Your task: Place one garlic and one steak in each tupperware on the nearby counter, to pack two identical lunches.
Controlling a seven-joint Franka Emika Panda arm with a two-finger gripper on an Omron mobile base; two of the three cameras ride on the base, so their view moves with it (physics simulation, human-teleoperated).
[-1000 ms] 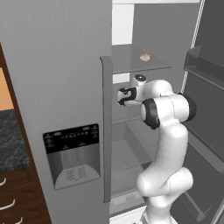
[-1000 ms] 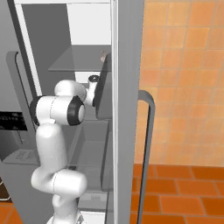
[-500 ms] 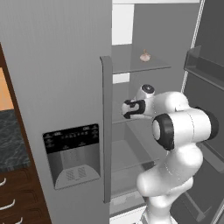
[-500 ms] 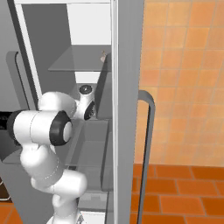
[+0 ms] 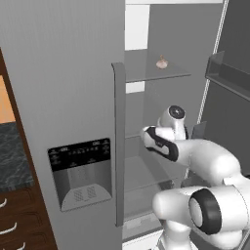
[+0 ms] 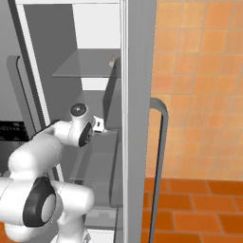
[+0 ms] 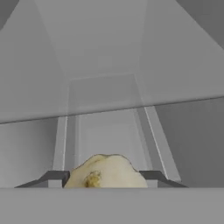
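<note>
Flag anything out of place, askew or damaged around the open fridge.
Nothing stands out. One garlic sits upright on the upper fridge shelf, intact. The gripper is shut on another garlic bulb, partly seen between the fingertips in the hand view. The shelves look level, with no spills.

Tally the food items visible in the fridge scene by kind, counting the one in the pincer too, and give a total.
Garlic on the upper fridge shelf: 1
Garlic held between the pincer fingers, seen in the hand view: 1
Steak: 0
Total: 2
</note>
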